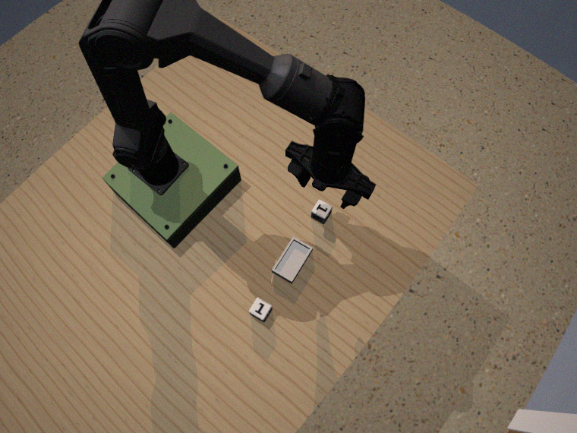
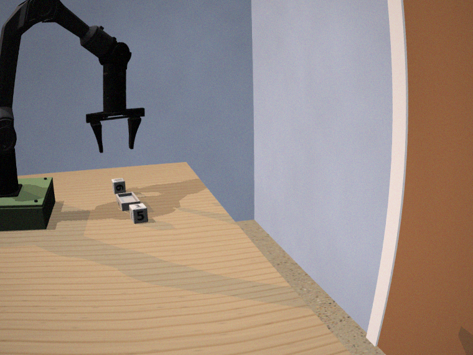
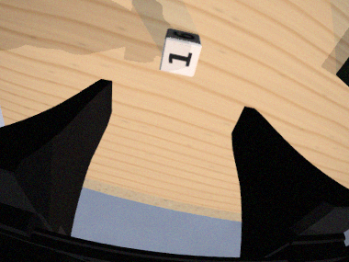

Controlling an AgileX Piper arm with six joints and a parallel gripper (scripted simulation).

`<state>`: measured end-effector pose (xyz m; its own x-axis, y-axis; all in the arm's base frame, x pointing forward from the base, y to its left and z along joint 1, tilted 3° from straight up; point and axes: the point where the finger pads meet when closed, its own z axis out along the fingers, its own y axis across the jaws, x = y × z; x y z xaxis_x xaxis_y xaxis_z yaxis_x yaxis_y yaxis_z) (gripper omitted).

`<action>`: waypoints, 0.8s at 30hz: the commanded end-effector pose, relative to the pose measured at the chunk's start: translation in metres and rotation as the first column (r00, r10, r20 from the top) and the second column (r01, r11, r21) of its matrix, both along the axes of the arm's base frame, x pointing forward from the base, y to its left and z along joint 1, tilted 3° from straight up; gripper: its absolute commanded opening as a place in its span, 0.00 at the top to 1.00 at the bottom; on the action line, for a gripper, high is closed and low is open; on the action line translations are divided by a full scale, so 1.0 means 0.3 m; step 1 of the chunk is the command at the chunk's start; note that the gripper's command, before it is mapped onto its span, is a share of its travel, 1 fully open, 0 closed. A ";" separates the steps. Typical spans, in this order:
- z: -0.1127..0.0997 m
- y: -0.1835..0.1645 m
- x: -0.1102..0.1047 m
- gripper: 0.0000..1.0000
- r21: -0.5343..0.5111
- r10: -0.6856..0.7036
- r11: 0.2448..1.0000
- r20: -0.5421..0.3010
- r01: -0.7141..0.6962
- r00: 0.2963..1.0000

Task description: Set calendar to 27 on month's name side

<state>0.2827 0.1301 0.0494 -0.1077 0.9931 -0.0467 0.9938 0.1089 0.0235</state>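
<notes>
Your black parallel gripper (image 2: pixel 115 149) hangs high above the wooden table (image 1: pixel 96 308), jaws spread fully, holding nothing. Below it one white numbered cube (image 1: pixel 321 210) shows a 1 on top. The shallow grey rectangular tray (image 1: pixel 281 266) lies between it and the second white cube (image 1: pixel 260 309), all apart.

Bare wood rings the far cube (image 1: pixel 321 210).
</notes>
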 end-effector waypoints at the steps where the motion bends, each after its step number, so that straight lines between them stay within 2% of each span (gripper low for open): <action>1: 0.003 -0.001 0.002 0.00 0.002 0.004 1.000 0.002 -0.004 1.000; 7: 0.003 -0.029 0.015 0.00 0.001 0.072 0.997 -0.001 -0.072 0.997; 15: 0.002 -0.138 0.057 0.00 -0.003 0.323 0.946 -0.013 -0.323 0.946; 17: 0.002 -0.138 0.057 0.00 -0.003 0.323 0.946 -0.013 -0.323 0.946; 21: 0.002 -0.222 0.080 0.00 -0.005 0.496 0.868 -0.021 -0.496 0.868; 24: 0.001 -0.294 0.095 0.00 -0.006 0.627 0.779 -0.029 -0.627 0.779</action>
<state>0.3091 0.0509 0.0486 -0.6586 0.7502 -0.0588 0.7519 0.6592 -0.0125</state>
